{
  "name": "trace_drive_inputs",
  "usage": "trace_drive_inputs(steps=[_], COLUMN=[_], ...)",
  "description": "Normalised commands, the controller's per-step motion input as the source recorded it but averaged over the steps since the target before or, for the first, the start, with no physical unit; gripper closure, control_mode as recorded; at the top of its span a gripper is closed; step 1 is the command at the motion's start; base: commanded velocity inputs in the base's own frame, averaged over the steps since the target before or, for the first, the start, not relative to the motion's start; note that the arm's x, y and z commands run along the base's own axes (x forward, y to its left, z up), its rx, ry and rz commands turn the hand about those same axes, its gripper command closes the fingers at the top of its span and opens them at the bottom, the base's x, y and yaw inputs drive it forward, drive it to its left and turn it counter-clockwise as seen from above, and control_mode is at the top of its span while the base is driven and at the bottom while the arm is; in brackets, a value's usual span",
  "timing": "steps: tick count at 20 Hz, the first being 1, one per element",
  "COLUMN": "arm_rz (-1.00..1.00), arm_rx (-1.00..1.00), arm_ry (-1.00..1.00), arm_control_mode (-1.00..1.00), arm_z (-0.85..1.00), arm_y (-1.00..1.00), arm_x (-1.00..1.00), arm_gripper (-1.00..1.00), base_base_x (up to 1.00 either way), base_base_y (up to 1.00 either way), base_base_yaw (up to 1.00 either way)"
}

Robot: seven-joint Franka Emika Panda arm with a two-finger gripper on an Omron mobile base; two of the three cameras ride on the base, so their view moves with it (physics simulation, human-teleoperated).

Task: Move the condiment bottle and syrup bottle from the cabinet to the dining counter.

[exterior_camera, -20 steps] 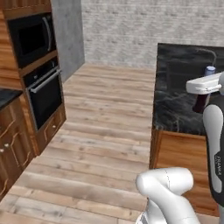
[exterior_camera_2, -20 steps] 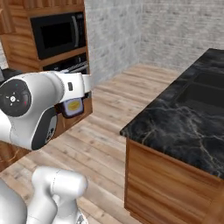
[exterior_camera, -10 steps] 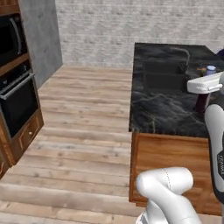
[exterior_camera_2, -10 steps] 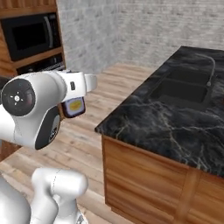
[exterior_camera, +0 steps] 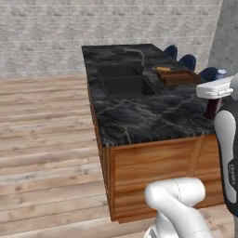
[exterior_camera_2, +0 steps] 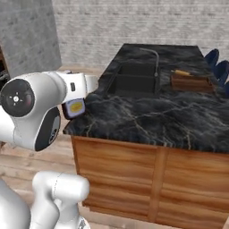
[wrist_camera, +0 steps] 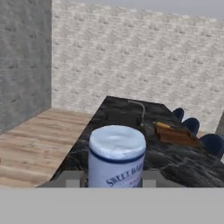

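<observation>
White arm held upright, its pincer (wrist_camera: pixel 112 183) clamped on the condiment bottle (wrist_camera: pixel 116 156) (cap up) in front of the dining counter (exterior_camera: pixel 139 116).

condiment bottle (wrist_camera: pixel 116 156) upright, pale cap, held aloft

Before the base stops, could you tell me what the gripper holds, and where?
The gripper holds the condiment bottle by its body, below the pale cap.

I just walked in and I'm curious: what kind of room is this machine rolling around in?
It looks like a home kitchen, computer-rendered. A long black marble island has a built-in double sink and a grey faucet, with blue stools along its far side.
</observation>
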Motion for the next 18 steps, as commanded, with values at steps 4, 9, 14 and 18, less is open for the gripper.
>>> trace_drive_inputs(steps=[4,9,14,18], arm_rz=[0.0,0.0,0.0,0.0], arm_rx=[0.0,0.0,0.0,0.0], arm_ry=[0.0,0.0,0.0,0.0], arm_control_mode=[1.0,1.0,1.0,1.0], arm_z=[0.0,0.0,0.0,0.0], arm_y=[0.0,0.0,0.0,0.0], arm_x=[0.0,0.0,0.0,0.0], arm_gripper=[1.0,1.0,1.0,1.0], base_base_x=[0.56,0.62,0.54,0.55], base_base_y=[0.29,0.48,0.33,0.17], base_base_yaw=[-0.21,-0.02,0.0,0.04])
